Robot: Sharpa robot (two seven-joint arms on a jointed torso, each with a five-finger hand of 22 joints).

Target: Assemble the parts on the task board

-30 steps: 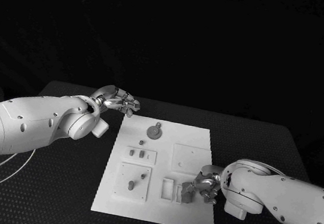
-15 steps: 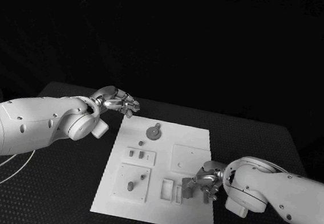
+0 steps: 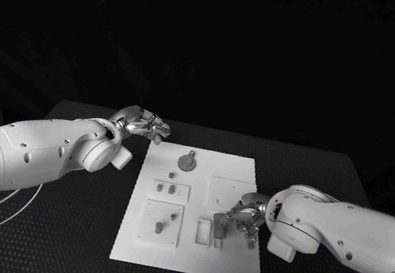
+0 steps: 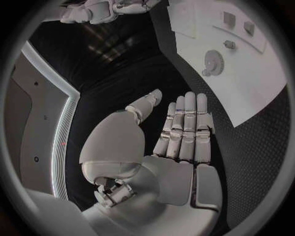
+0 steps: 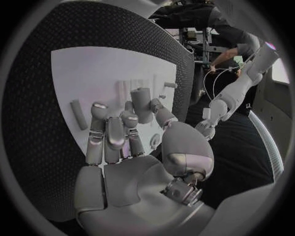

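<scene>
The right hand (image 3: 241, 222) pinches a small cylindrical part (image 5: 142, 104) just above the task board (image 3: 243, 168) near its slotted block; tilted, it could jam. The left hand (image 3: 142, 123) hovers empty beside the board, fingers apart.

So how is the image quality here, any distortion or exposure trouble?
Head view: dark surround, task board bright, parts small but readable. Left wrist view: strong fisheye bends the board's edges; left hand sharp. Right wrist view: same bending; right hand blocks part of the board.
</scene>
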